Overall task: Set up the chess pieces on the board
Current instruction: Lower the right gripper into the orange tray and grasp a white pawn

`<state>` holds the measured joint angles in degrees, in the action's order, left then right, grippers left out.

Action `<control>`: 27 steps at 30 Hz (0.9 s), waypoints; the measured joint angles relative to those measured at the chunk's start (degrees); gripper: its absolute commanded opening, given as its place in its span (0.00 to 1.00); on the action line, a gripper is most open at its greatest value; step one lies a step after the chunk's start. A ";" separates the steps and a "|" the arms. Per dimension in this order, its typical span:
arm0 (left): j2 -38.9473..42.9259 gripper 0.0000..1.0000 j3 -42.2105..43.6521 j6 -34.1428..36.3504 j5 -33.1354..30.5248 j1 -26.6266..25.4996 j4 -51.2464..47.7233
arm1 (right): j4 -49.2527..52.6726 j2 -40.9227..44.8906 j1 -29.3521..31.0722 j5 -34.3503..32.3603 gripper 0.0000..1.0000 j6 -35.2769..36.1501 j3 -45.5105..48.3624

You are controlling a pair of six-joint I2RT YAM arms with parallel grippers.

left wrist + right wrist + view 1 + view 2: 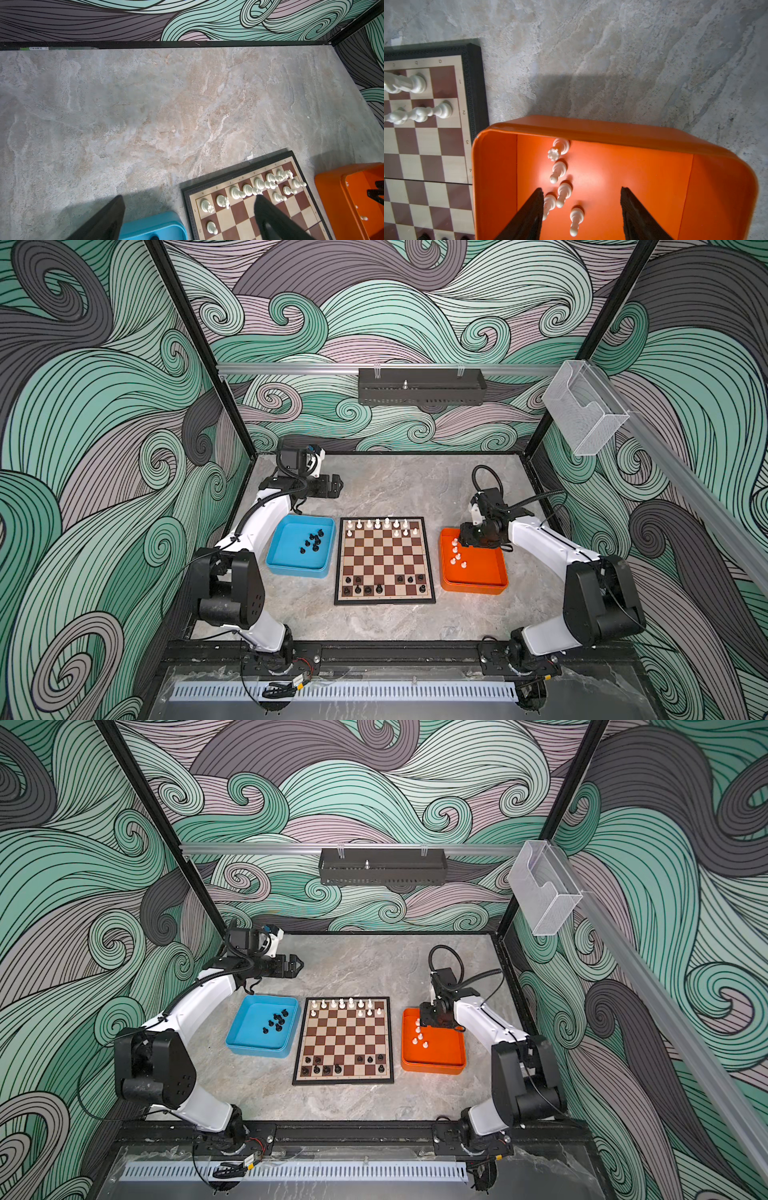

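Several black chessmen (pixel 368 590) stand on the two nearest rows of the board (pixel 384 556), low in both top views, with gaps among them. Level with the board's middle, more black pieces (pixel 313 539) sit clustered in the blue tray (pixel 299 572) at left, and five white pieces (pixel 563 194) show in the orange tray (pixel 473 587) at right. The right tool (pixel 581 189) hangs inside that tray, its jaws partly apart and gripping nothing. One finger sits just beside a crowded pawn (pixel 549 204), and a lone pawn (pixel 576 218) stands between the jaws. The step in hand looks like picking up the tray's white rook: best to centre on it, close low on its stem, then lift straight up over the tray wall. Farther off, white chessmen (pixel 377 524) fill most of the farthest row, with a few in the next. Beyond them the left tool (pixel 296 964) hovers over the tabletop (pixel 395 489), wide open and holding nothing
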<state>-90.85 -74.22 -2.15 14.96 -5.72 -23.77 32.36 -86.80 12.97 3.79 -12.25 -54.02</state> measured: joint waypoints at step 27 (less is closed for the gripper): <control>-3.56 0.99 -2.91 -0.92 0.07 0.00 -4.96 | -3.10 -5.88 3.02 -1.03 0.47 -3.28 -2.54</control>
<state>-94.41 -77.12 -3.07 15.03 -5.72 -28.73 29.26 -92.68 15.99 2.76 -15.53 -56.55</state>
